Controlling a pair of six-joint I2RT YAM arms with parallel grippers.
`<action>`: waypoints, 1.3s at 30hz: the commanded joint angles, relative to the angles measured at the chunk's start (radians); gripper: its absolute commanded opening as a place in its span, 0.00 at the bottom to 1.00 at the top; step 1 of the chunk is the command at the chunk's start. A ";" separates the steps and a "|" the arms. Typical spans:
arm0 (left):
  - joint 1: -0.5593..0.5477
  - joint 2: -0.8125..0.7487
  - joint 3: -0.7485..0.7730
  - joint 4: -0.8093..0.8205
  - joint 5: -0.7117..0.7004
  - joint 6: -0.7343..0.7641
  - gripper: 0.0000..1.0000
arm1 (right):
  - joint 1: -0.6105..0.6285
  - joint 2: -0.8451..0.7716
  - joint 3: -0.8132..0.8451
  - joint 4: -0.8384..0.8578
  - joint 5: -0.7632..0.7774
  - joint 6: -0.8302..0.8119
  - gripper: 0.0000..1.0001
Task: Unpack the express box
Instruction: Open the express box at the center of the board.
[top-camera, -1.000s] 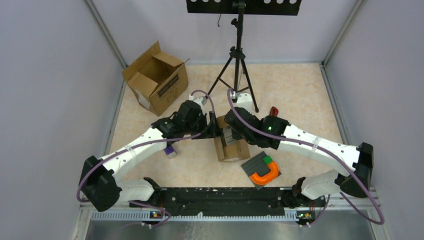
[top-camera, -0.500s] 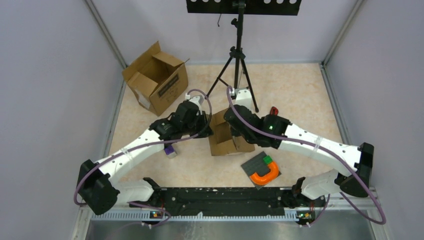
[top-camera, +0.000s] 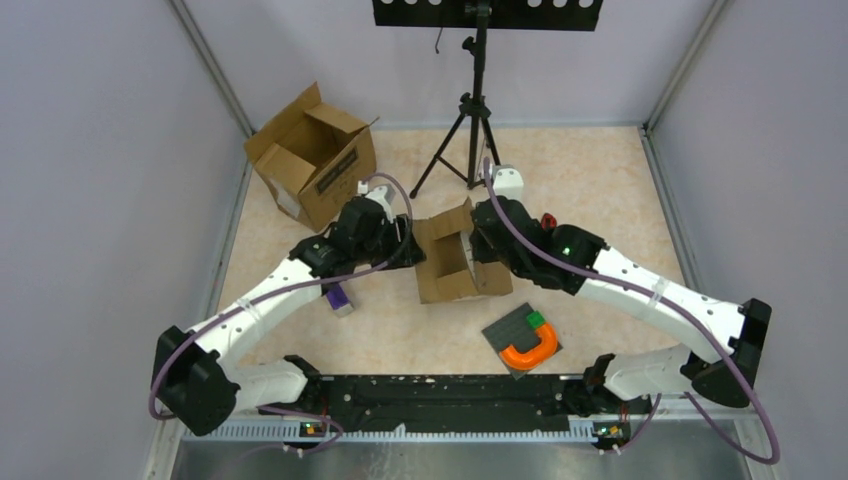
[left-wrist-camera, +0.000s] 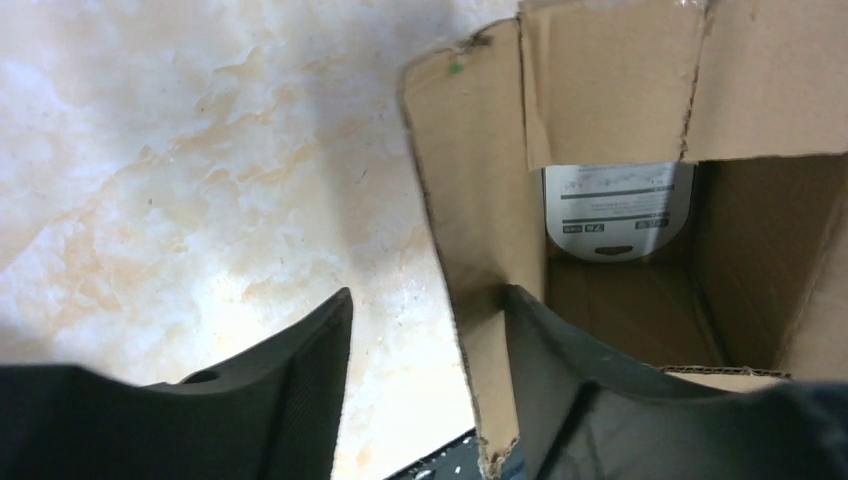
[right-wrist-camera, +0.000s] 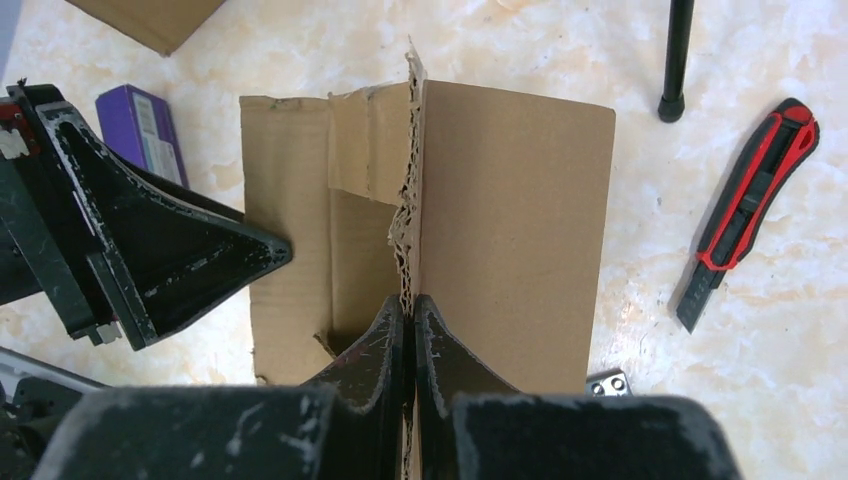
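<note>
Change: spread brown cardboard express box (top-camera: 455, 272) open, exposing contents (left-wrist-camera: 615, 205); clamped one flap (right-wrist-camera: 409, 205) in closed right gripper (right-wrist-camera: 410, 302); straddled other with part-open, empty left gripper (left-wrist-camera: 428, 295).

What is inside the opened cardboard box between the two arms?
Inside the cardboard box, a pale rounded item with a printed label lies at the far end. The box itself covers the rest, so I cannot tell whether more is inside.

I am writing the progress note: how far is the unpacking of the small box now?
Done: the box is open. In hand: the right end effector pinches one flap, and the left end effector straddles the opposite wall, open. Left: a grey labelled item lies inside.
</note>
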 joint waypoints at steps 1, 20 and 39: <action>0.009 -0.006 0.128 -0.080 -0.009 0.075 0.64 | -0.007 -0.035 0.021 0.036 0.030 -0.015 0.00; -0.017 0.033 0.302 -0.142 0.055 0.006 0.53 | -0.006 0.001 0.031 0.040 0.111 -0.009 0.00; 0.040 0.003 0.147 0.090 0.018 0.145 0.56 | -0.062 0.020 -0.039 0.164 -0.144 -0.097 0.00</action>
